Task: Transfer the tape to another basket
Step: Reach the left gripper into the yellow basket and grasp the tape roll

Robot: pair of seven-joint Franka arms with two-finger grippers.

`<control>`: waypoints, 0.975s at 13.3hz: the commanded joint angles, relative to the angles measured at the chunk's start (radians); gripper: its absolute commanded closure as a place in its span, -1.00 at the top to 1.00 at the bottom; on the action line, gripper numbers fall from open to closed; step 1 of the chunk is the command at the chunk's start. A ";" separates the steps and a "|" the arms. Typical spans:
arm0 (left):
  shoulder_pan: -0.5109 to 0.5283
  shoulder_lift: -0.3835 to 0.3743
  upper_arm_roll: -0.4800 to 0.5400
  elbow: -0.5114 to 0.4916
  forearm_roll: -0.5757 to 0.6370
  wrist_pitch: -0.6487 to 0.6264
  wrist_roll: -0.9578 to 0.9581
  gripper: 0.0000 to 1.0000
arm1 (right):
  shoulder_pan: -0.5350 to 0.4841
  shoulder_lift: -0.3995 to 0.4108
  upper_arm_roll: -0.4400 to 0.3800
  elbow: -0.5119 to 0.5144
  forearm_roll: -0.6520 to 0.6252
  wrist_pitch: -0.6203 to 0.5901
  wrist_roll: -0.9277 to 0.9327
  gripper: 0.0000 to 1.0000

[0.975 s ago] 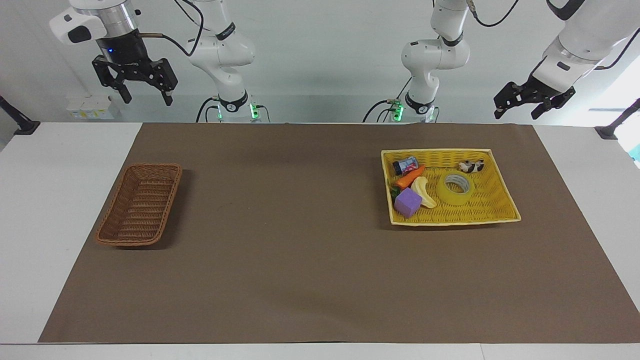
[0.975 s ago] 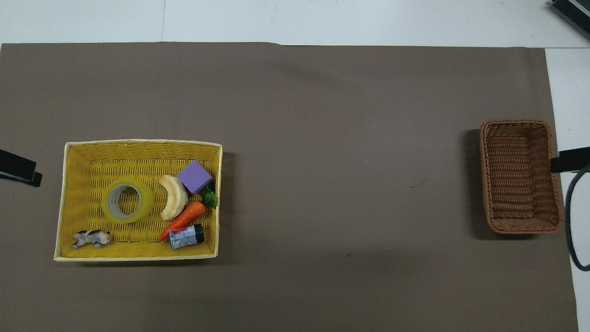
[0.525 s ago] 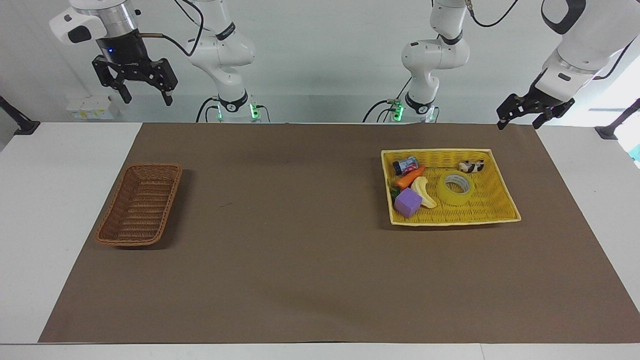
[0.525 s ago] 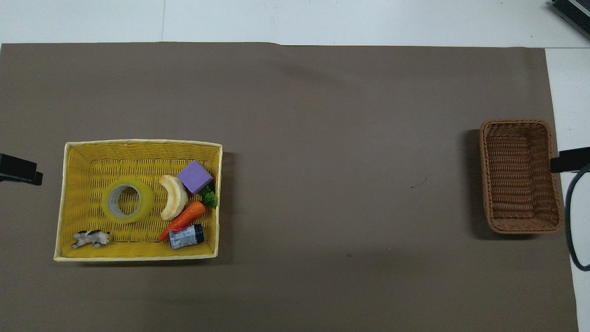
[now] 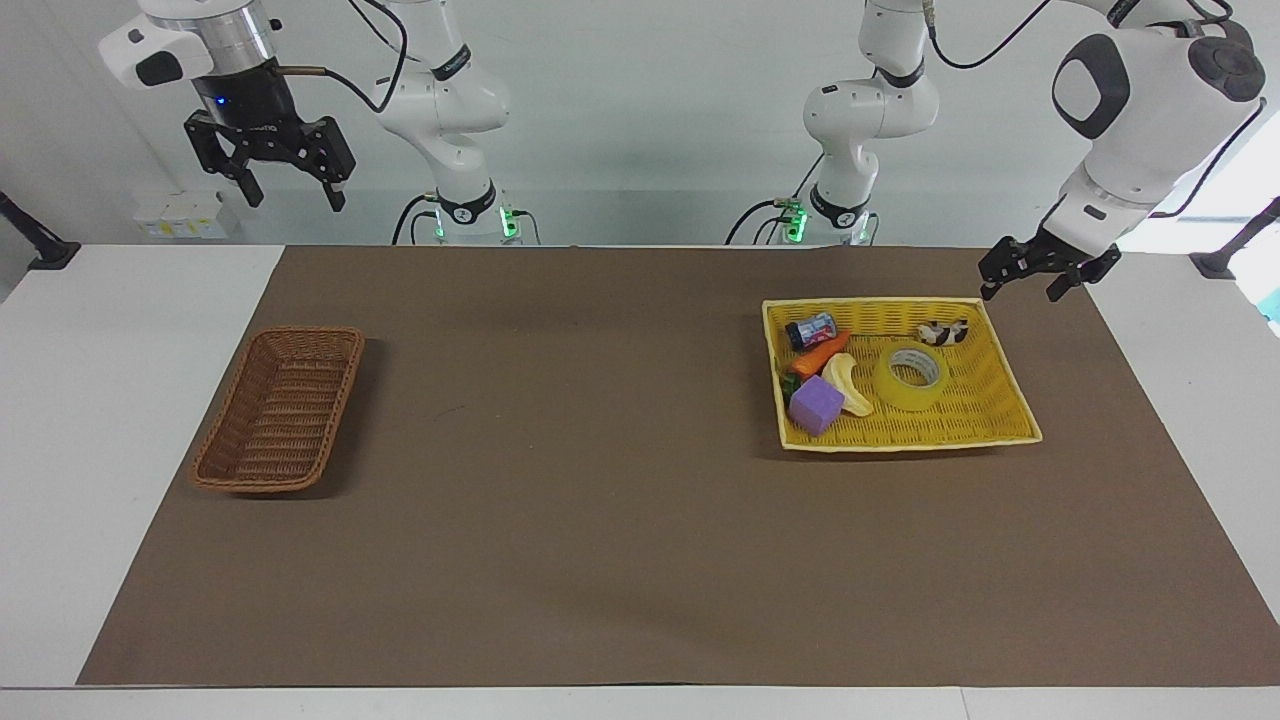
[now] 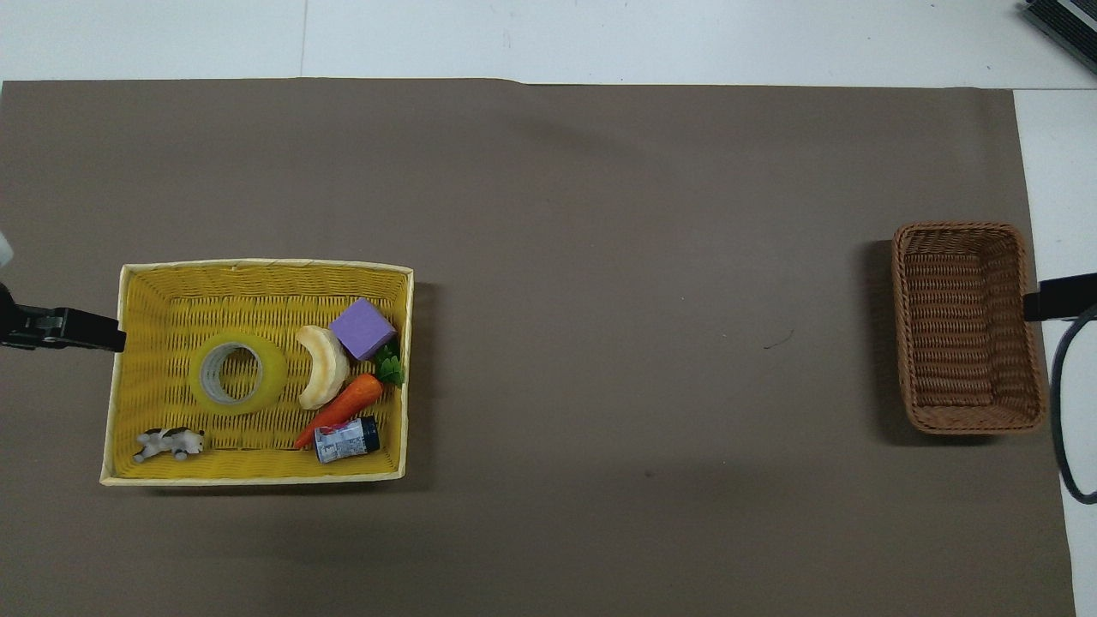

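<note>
The tape lies flat in the yellow tray basket, beside a pale banana; it also shows in the overhead view. The brown wicker basket stands empty toward the right arm's end of the table. My left gripper is open and empty, up in the air over the tray's edge at the left arm's end, apart from the tape. My right gripper is open and empty, waiting high over the table's edge by the brown basket.
The tray also holds a purple cube, a banana, a carrot, a small can and a toy cow. A brown mat covers the table.
My left gripper has come down and moved in toward the yellow tray, from beside the table's end to over the tray's edge. The right arm and the objects have not moved.
</note>
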 commanded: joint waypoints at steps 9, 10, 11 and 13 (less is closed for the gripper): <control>0.005 0.044 -0.002 -0.324 -0.068 0.366 0.082 0.87 | -0.009 0.001 0.000 0.011 0.018 -0.014 -0.024 1.00; 0.005 0.068 -0.002 -0.332 -0.068 0.393 0.082 0.82 | -0.009 0.001 0.000 0.011 0.018 -0.014 -0.024 1.00; 0.004 0.089 -0.002 -0.332 -0.068 0.407 0.082 0.77 | -0.009 0.001 0.002 0.011 0.018 -0.014 -0.024 1.00; 0.004 0.128 -0.003 -0.334 -0.068 0.440 0.079 0.61 | -0.009 0.001 0.000 0.011 0.017 -0.014 -0.024 1.00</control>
